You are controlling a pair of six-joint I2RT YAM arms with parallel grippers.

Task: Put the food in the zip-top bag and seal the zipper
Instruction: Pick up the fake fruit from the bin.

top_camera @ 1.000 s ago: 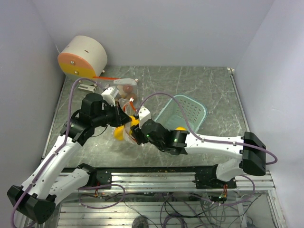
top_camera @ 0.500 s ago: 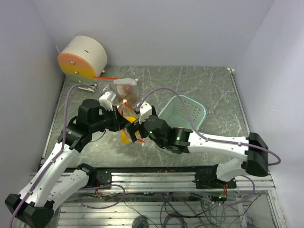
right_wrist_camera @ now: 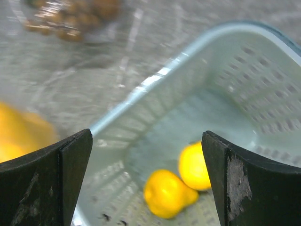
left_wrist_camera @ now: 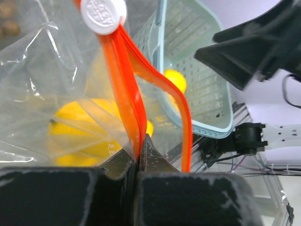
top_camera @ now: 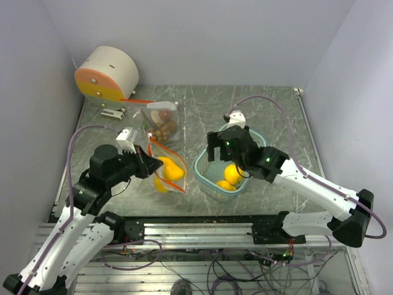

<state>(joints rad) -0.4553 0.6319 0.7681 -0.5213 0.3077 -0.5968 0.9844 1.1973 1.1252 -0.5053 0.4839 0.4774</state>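
Note:
The clear zip-top bag (top_camera: 171,175) with an orange zipper lies left of centre and holds yellow fruits (top_camera: 172,169). My left gripper (top_camera: 145,165) is shut on the bag's orange zipper strip (left_wrist_camera: 123,89), just below the white slider (left_wrist_camera: 103,14). One yellow fruit (left_wrist_camera: 87,127) shows through the plastic. My right gripper (top_camera: 225,151) is open and empty above the pale teal basket (top_camera: 206,178). Two yellow fruits (right_wrist_camera: 168,194) (right_wrist_camera: 194,165) lie in the basket between its open fingers (right_wrist_camera: 70,179). The brown bunch (top_camera: 164,129) and a reddish fruit (top_camera: 164,115) sit in clear plastic further back.
A round white and orange device (top_camera: 107,74) stands at the back left corner. Grey walls close in the table on three sides. The basket rim (right_wrist_camera: 155,77) lies right of the bag, close to it.
My right gripper has moved from the bag's mouth to the right and now hangs over the basket. My left arm has drawn back to the left, still holding the zipper. The basket has stayed in place.

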